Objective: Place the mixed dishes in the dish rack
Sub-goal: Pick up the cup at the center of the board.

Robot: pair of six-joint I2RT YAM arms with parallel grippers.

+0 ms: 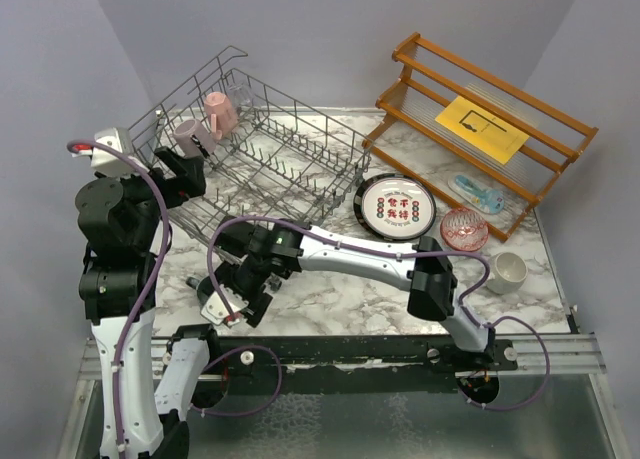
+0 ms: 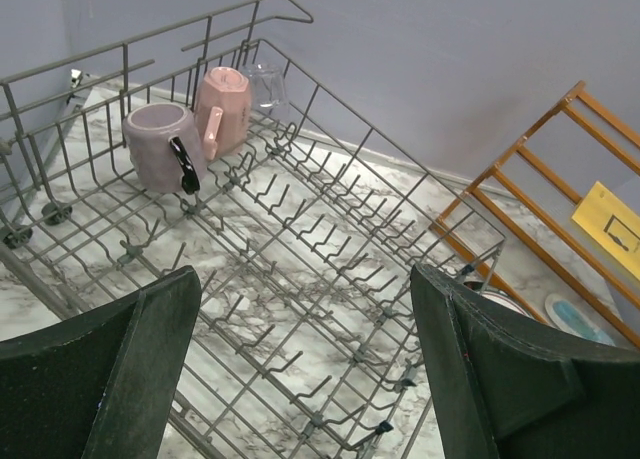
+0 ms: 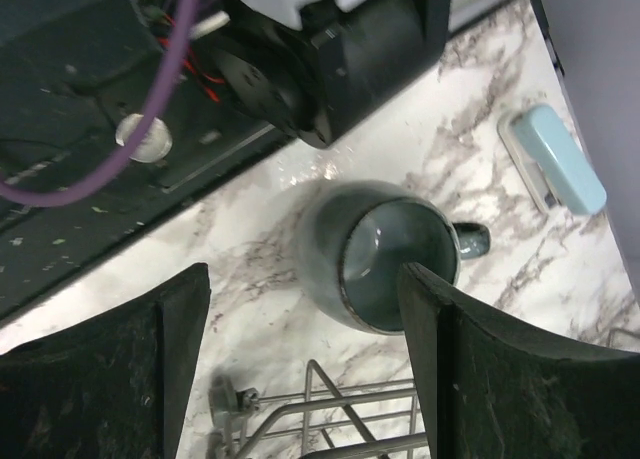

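Loading under way and, at a guess, well short of half done. From above, the wire rack point(image 1: 290, 174) at 11 o'clock on the marble table point(image 1: 360, 299) holds a pink mug point(image 1: 221, 113) and a mauve mug point(image 1: 190, 137), both packed into its 10 o'clock corner. Apart from a clear glass behind the pink mug, the rest of its tines are bare. Waiting outside it, between 1 and 3 o'clock, are a glossy black-rimmed plate point(image 1: 397, 207) with red characters and a ribbed, translucent red bowl point(image 1: 463, 228) just beside it. A cream mug point(image 1: 507, 271) stands near the table's edge, and a blue patterned dish point(image 1: 478, 193) lies at the foot of the slatted wooden shelf point(image 1: 404, 67). The left gripper point(image 1: 185, 171) hangs at the rack's 9 o'clock side. The right gripper point(image 1: 238, 297) reaches across to 7 o'clock of the table, near the rack's near corner.

Left wrist view: jaws are spread wide with nothing between them, above rows of thin grey wire tines. The mauve mug leans on the tines, its dark handle toward the camera. The faceted pink mug appears mouth-down beside it, with a clear glass point(image 2: 265, 84) just behind, which makes three pieces racked.

Right wrist view: fingers are released and well apart above a grey-teal mug point(image 3: 385, 254), untouched. It stands upright on the marble, glazed and round-bellied, handle at 3 o'clock. The rack's corner and a small wheel point(image 3: 225, 394) show at 6 o'clock. This mug looks likely to be the next piece in.
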